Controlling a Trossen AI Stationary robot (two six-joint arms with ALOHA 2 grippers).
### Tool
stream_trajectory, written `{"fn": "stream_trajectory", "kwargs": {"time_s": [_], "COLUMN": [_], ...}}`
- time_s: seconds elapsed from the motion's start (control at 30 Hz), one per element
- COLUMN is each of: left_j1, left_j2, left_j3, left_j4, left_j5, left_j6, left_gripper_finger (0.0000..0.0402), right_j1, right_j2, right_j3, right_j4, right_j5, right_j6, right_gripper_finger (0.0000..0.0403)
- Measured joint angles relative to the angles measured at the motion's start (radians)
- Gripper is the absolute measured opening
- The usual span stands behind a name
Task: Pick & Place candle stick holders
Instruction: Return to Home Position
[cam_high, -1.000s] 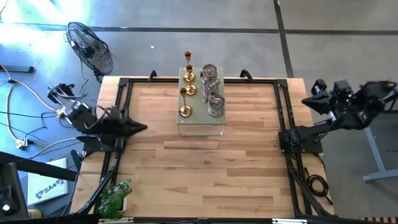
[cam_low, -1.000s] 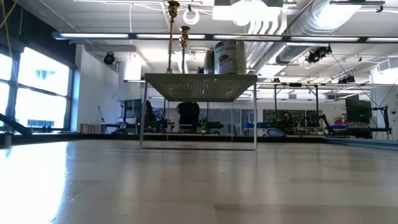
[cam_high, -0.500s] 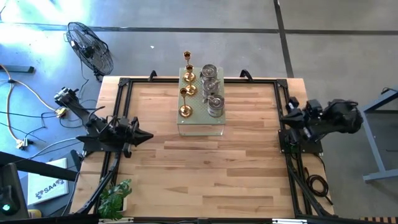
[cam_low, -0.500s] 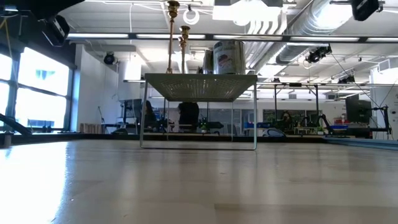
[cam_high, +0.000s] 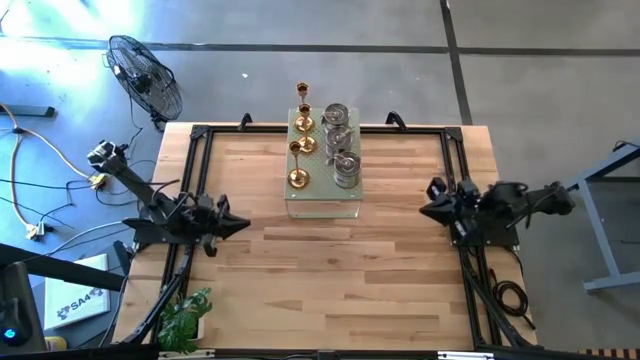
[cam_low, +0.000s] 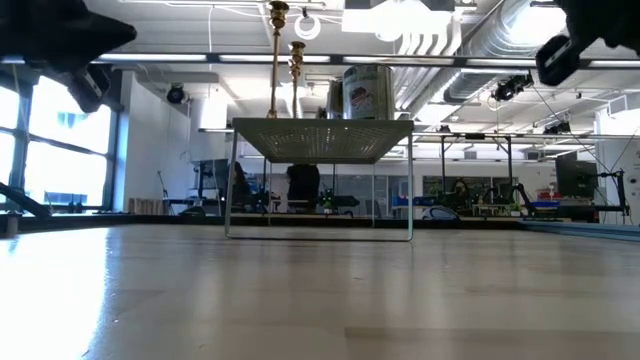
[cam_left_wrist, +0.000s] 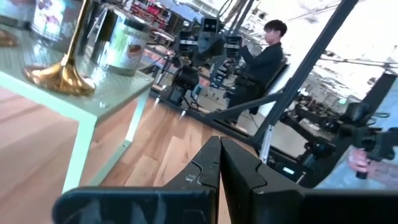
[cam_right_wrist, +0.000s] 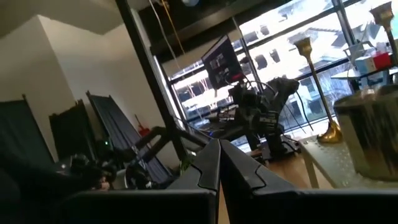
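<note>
My left gripper hangs closed and empty at the table's left edge, and my right gripper is closed and empty at the right edge. 3 gold holders and 3 silver holders stand in 2 rows on the green shelf, well apart from both.

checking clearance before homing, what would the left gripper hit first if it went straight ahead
Likely nothing near: the left gripper points across the table, seemingly just clear of the shelf; farther on, the right gripper faces it.
</note>
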Motion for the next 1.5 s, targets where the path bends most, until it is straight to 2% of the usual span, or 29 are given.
{"fn": "stream_trajectory", "kwargs": {"time_s": [0.2, 0.43, 0.7, 1.0, 1.23, 1.37, 1.5], "left_j1": [0.0, 0.0, 0.0, 0.0, 0.006, 0.078, 0.217], "left_j2": [0.0, 0.0, 0.0, -0.001, -0.002, -0.002, -0.002], "left_j3": [-0.074, -0.076, -0.078, -0.079, -0.079, -0.079, -0.079], "left_j4": [0.1, 0.037, -0.053, -0.121, -0.121, -0.121, -0.12], "left_j5": [0.002, -0.009, -0.002, 0.123, 0.054, 0.113, 0.25], "left_j6": [-0.001, 0.018, -0.041, -0.064, -0.024, -0.012, -0.002], "left_gripper_finger": [0.0005, 0.0005, 0.0005, 0.0005, 0.0005, 0.0005, 0.0005], "right_j1": [-0.002, -0.038, -0.076, -0.1, -0.1, -0.1, -0.1], "right_j2": [0.0, 0.001, 0.001, 0.001, 0.001, 0.001, 0.001], "right_j3": [-0.131, -0.131, -0.131, -0.131, -0.131, -0.132, -0.132], "right_j4": [0.174, 0.139, 0.079, 0.01, -0.03, -0.04, -0.05], "right_j5": [0.008, 0.02, 0.02, 0.021, 0.043, 0.09, 0.095], "right_j6": [0.02, 0.012, 0.034, 0.069, 0.067, 0.071, 0.071], "right_gripper_finger": [0.0002, 0.0002, 0.0004, 0.0004, 0.0002, 0.0007, 0.0005]}}
